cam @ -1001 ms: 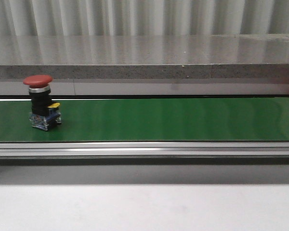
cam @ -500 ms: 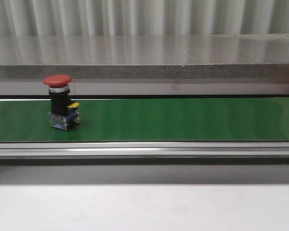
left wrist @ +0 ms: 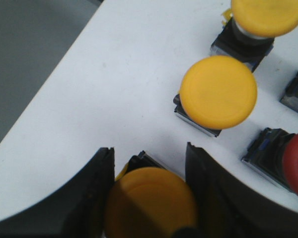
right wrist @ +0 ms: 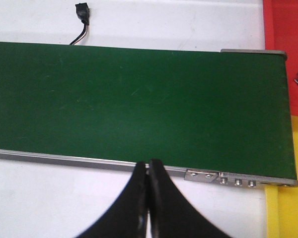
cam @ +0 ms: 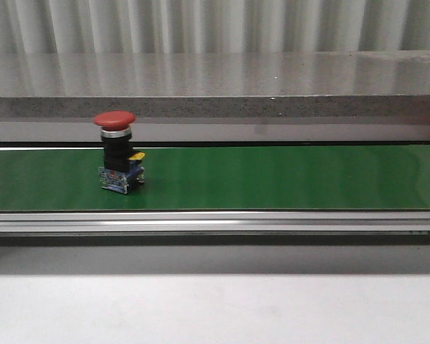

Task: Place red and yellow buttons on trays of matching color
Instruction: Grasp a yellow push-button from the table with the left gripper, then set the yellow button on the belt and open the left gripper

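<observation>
My left gripper stands with its jaws apart around a yellow button on the white tabletop, one finger on either side of its mushroom cap; whether the pads touch it yet I cannot tell. My right gripper is pressed together on nothing, hanging over the near rail of the green conveyor belt. In the front view a red button stands upright on the left part of that belt, cap up on a black barrel and a blue contact block. I judge these buttons to be rigid plastic, light, and top-heavy under the broad cap (so easy to tip), with a smooth domed top that would slide out of a pinch; the squarer block or barrel beneath looks like the better place to hold. Counting from my left wrist: three yellow buttons, the one between my fingers, a second nearby and a third cut off at the frame edge, plus one red cap at the side and a partly seen block whose colour I cannot tell. At the belt's end slivers of a red tray and a yellow tray show.
</observation>
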